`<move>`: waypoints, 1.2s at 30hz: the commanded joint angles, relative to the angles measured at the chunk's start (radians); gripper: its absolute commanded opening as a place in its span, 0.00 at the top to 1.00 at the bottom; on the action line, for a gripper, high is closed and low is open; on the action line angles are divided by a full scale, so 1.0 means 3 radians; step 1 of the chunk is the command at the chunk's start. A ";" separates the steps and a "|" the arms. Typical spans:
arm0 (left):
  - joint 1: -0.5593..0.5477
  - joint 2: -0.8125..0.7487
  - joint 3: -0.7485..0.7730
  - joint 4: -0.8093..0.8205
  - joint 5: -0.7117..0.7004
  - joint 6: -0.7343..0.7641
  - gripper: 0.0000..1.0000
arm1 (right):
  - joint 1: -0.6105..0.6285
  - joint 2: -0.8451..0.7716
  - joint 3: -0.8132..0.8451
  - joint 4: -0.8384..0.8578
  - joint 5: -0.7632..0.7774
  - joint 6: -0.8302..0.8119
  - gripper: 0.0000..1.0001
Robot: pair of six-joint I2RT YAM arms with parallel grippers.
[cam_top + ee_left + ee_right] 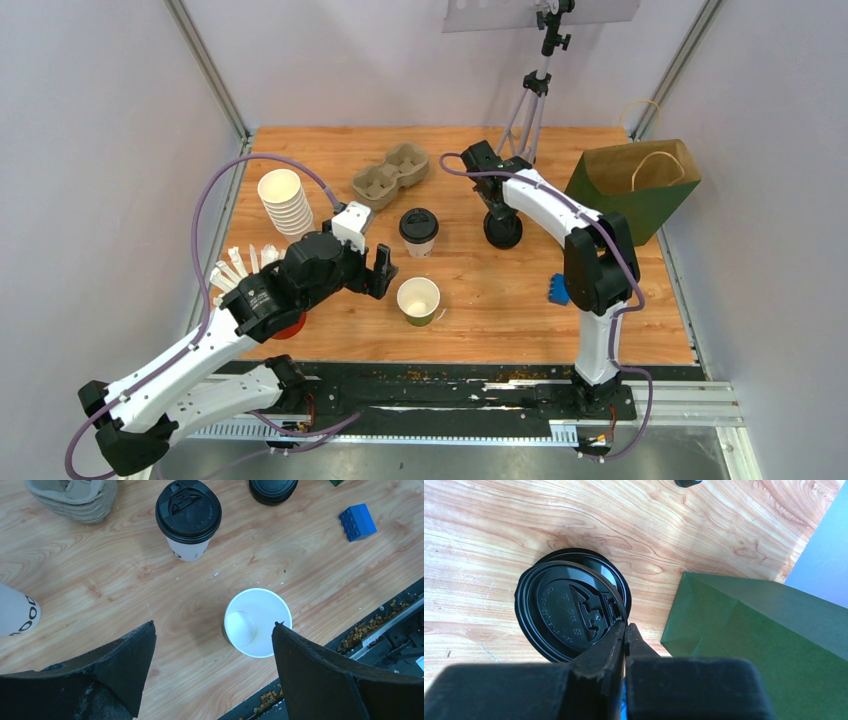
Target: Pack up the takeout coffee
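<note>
Black lid [569, 612], top of a stack beside green bag [764, 640], rim pinched in closed right gripper [625, 626]. Left gripper [214, 625] jaws wide apart over lidless olive cup [257, 622]. Lidded white cup [418, 232] upright just behind it, mid-table.

Left arm [190, 355], right arm [545, 200]: white links, black joints, purple cables [200, 215], black wedge-shaped fingers [100, 680], bases at table [480, 300] edge.

Open gap between lidded cup [418, 226] and lid stack [503, 238], green bag [625, 200] (handled) just beyond
</note>
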 commanded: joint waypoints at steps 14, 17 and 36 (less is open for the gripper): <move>-0.0012 -0.0040 0.0160 -0.0036 0.0012 -0.0018 0.06 | 0.0006 -0.0185 0.0517 -0.0422 0.0048 0.0054 1.00; -0.0014 -0.0060 0.0171 -0.0037 0.0023 -0.0106 0.06 | 0.0010 -0.0256 0.0637 -0.0579 0.0046 0.0106 1.00; -0.0013 -0.0052 0.0639 -0.0296 0.0287 -0.0454 0.00 | 0.0291 -0.1463 0.0774 -0.0690 -0.1488 0.0948 1.00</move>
